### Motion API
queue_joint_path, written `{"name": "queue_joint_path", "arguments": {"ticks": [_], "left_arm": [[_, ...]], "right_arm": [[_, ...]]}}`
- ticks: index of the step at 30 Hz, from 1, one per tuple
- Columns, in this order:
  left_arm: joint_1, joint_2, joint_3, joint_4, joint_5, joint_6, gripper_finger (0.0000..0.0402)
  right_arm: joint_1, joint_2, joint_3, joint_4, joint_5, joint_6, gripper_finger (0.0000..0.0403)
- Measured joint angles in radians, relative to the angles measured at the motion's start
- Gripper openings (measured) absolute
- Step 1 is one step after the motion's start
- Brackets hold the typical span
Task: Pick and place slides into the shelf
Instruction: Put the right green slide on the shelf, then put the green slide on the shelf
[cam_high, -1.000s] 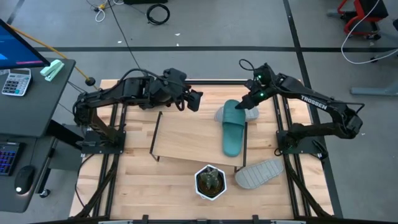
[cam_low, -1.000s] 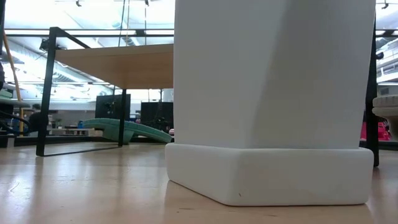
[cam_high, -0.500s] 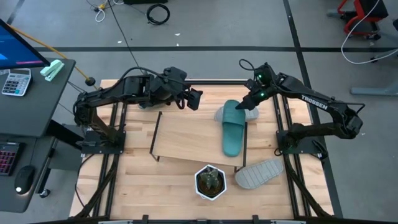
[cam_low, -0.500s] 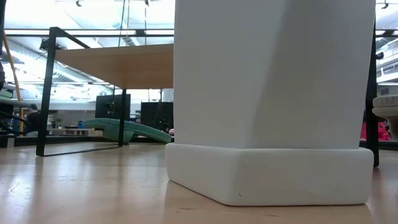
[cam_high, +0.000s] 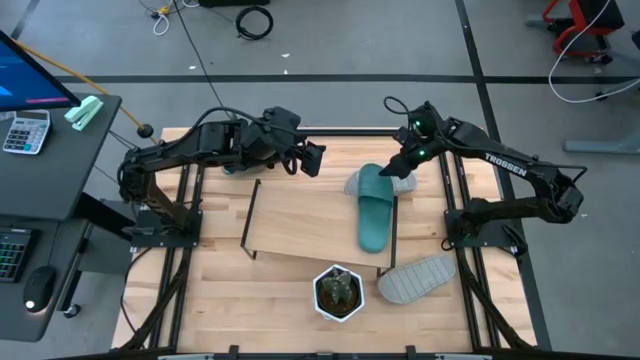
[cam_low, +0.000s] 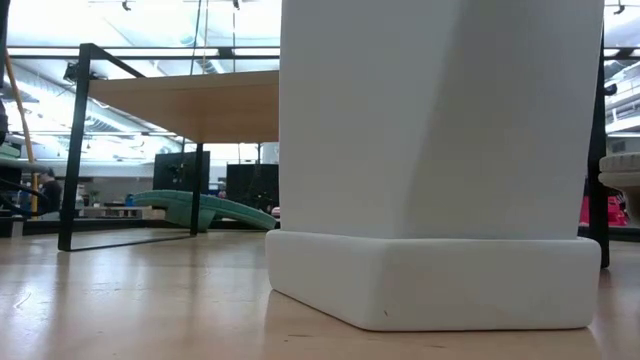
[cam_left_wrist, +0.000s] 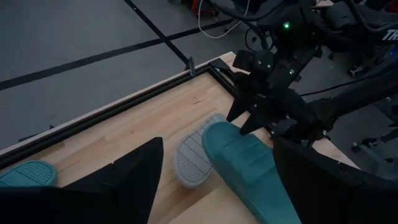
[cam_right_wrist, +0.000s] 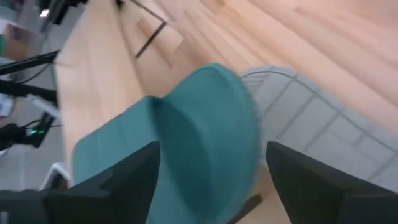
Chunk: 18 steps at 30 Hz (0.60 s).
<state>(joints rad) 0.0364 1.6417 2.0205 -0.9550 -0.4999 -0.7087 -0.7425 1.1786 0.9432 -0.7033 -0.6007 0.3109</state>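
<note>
A teal slide (cam_high: 375, 215) lies lengthwise on the right end of the shelf (cam_high: 300, 225). Its far end sticks out over a grey slide (cam_high: 354, 185) that lies sole up (cam_left_wrist: 189, 163) on the table. My right gripper (cam_high: 392, 172) is open, its fingers on either side of that far end (cam_right_wrist: 205, 112). My left gripper (cam_high: 312, 160) hangs open high up beyond the middle of the shelf's far edge, with nothing between its fingers (cam_left_wrist: 214, 186). A second teal slide (cam_left_wrist: 25, 173) lies on the table at the far left, and shows below the shelf board in the low view (cam_low: 205, 210). A second grey slide (cam_high: 418, 278) lies near the right. My right gripper comes slanting down from the table's far right, its fingers (cam_right_wrist: 124, 180) on either side of the teal slide's far end (cam_left_wrist: 217, 134). I cannot tell whether they touch it. The slide rests on the shelf top.
A white pot with a green plant (cam_high: 338, 292) stands at the table's near edge, in front of the shelf, and fills most of the low view (cam_low: 430, 160). A desk with a calculator (cam_high: 25, 130) stands left of the table. Bare table shows at the near left.
</note>
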Motion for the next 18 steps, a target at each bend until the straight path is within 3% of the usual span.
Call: {"name": "queue_joint_path", "arguments": {"ticks": [14,18], "left_arm": [[0.027,0.000,0.000,-0.047,0.003,0.019,0.0309],[0.069,0.000,0.000,-0.073,0.052,0.014,0.0309]], "right_arm": [[-0.002,-0.003,0.000,-0.004,0.050,-0.024,0.0302],[-0.003,-0.003,0.023,-0.030,0.047,-0.037,0.0302]]}}
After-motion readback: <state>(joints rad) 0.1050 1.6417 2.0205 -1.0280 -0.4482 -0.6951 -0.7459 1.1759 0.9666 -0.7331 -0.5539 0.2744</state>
